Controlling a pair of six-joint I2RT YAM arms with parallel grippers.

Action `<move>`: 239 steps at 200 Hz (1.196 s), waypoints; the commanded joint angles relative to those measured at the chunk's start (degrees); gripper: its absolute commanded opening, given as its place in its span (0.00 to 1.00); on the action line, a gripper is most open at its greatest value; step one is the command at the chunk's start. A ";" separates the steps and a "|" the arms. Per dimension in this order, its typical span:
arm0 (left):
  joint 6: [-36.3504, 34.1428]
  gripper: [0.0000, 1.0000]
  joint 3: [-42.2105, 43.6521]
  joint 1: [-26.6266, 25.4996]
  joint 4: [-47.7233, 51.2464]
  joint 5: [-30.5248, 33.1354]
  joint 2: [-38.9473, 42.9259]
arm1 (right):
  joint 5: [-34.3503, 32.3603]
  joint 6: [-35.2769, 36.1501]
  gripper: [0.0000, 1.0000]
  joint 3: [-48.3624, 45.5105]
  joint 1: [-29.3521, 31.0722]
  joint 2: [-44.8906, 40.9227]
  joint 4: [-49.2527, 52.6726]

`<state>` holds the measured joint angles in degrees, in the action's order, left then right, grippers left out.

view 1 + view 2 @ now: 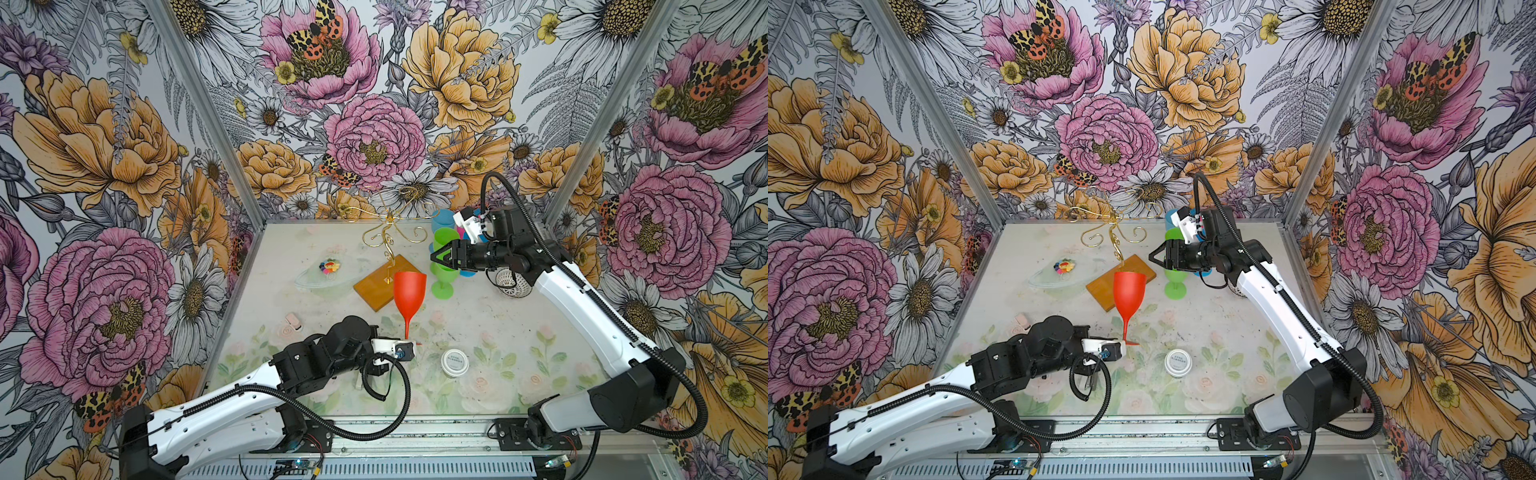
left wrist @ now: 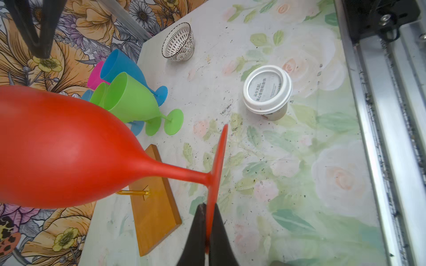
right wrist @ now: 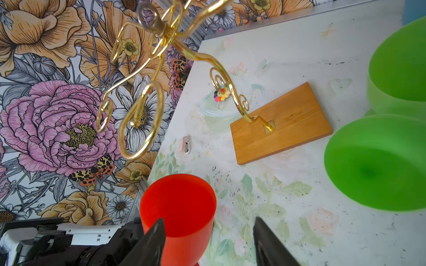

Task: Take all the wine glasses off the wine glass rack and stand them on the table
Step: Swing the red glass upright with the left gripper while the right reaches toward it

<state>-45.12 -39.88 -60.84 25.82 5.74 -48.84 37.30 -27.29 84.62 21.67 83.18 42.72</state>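
Nearest the camera, the left gripper is pinching the thin disc foot of the glass, its dark tapered fingers pressing together on the rim. The glass, matte red plastic with a tulip bowl and slender stem, is held bowl-up in the air just in front of the rack, clear of every wire arm. Its foot is clear of the table.

Right of the rack and nearer the camera, a squat white tub with a printed round lid is sitting on the pale, rose-printed tabletop.

The rack is rising from a flat, rectangular orange-brown wooden base, its thin gold wire curling into scrolls off a central stem. Left of it, a clear dish is carrying a small multicoloured flower.

Just right of the rack, two translucent green glasses are standing together. The right gripper is hanging over them, jaws spread and gripping nothing, pointing toward the rack.

Behind those, blue glasses and a pink one are crowding the back wall. Farther right of the rack, a white bowl with a black dashed pattern is sitting.
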 commanded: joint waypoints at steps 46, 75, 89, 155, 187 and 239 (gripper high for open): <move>-13.42 0.00 3.29 -5.49 -9.28 18.14 -0.37 | 3.64 2.49 0.58 4.38 1.43 2.76 3.79; -16.16 0.00 4.01 -6.04 -10.97 20.22 -1.37 | 5.21 3.35 0.51 5.70 1.60 3.96 5.85; -17.65 0.00 4.36 -6.25 -11.18 21.59 -2.19 | 6.03 3.64 0.48 5.88 1.85 4.10 6.44; -25.19 0.00 7.68 -7.41 -18.55 28.11 -3.71 | 7.12 6.46 0.37 6.86 2.09 5.96 10.23; -28.66 0.00 8.91 -7.80 -21.20 30.26 -4.37 | 8.83 7.29 0.35 7.84 2.15 7.15 11.26; -29.75 0.00 9.47 -8.03 -23.56 30.93 -4.68 | 10.07 7.94 0.16 8.54 2.00 7.79 11.77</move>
<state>-73.76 -31.16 -68.51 6.74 34.68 -53.89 45.74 -20.47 91.05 23.35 90.56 53.87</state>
